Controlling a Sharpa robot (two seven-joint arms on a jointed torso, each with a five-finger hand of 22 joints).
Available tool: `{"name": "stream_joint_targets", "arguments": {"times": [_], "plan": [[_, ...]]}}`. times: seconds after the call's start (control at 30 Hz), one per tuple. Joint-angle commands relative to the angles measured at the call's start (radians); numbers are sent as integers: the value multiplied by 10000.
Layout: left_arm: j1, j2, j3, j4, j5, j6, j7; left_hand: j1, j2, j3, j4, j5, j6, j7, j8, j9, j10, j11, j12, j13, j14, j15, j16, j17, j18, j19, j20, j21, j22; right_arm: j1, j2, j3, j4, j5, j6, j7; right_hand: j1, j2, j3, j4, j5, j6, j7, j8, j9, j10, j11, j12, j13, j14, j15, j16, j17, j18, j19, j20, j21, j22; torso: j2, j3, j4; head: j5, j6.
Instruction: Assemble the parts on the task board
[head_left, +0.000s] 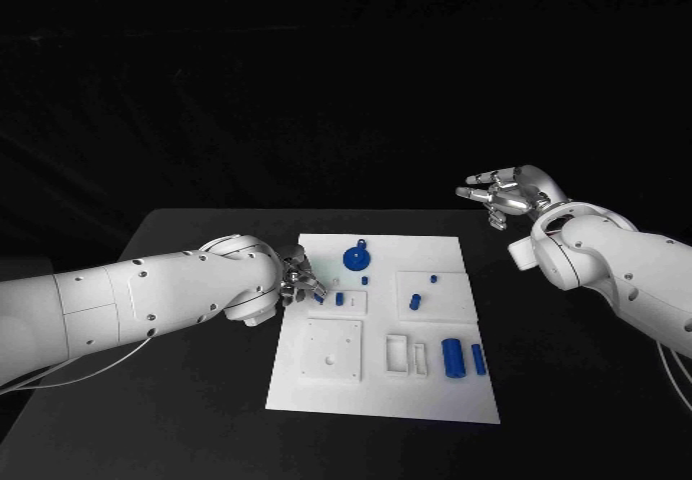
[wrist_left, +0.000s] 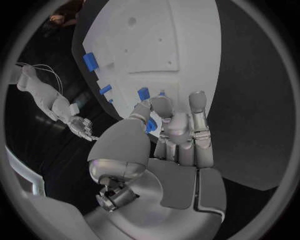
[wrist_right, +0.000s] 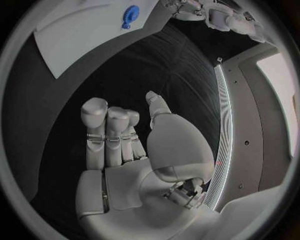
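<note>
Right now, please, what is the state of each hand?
Left hand: its fingers pinch a small blue part at the task board.
Right hand: open, holding nothing, raised off the board.

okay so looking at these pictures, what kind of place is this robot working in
Most likely a robotics lab or test bench, not a home or a factory line. A white task board with small blue parts lies on a black table against a dark backdrop, and the left hand works at one part.

Left hand (head_left: 299, 280) pinching — right hand (head_left: 508, 197) raised, fingers apart.
</note>
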Motion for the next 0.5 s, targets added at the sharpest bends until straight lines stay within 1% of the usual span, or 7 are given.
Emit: {"name": "stream_joint_targets", "arguments": {"times": [0.03,0.23,0.47,0.5], "plan": [[-5,-5,3,53,-79,-67,-8,-28,79,507,-464,34,583,-541,64,1715,417,-68,56,-9,73,-1,44,9,67,13,89,36,180,-6,10,5,5,8,128,34,-78,50,19,41,23,-75,-1,-25,8,-79,1,-7,0,23,18,-18,-13,177,543,16,2,342,7,0,-3,20,0],[-9,-24,3,78,-85,-61,-14,-28,79,507,-464,34,583,-541,64,1715,417,-68,56,-9,73,-1,44,9,67,13,89,36,180,-6,15,5,1,8,137,33,-78,50,19,41,23,-75,-1,-25,8,-79,1,-7,0,23,18,-18,-13,177,543,16,2,342,3,-3,-4,37,-7],[-19,-17,3,82,-85,-32,-5,-35,82,509,-468,32,591,-541,62,1704,415,-67,67,-19,73,2,54,18,87,8,109,46,179,-7,20,5,-1,8,146,32,-78,50,19,41,23,-75,-1,-25,8,-79,1,-7,0,23,18,-18,-13,177,543,16,2,342,8,7,-23,43,-15],[-21,-13,3,81,-85,-25,-5,-35,82,509,-468,32,591,-541,62,1704,415,-67,67,-19,73,2,54,18,87,8,109,46,179,-7,21,5,-2,8,147,31,-78,50,19,41,23,-75,-1,-25,8,-79,1,-7,0,23,18,-18,-13,177,543,16,2,342,11,4,-25,44,-16]]}}
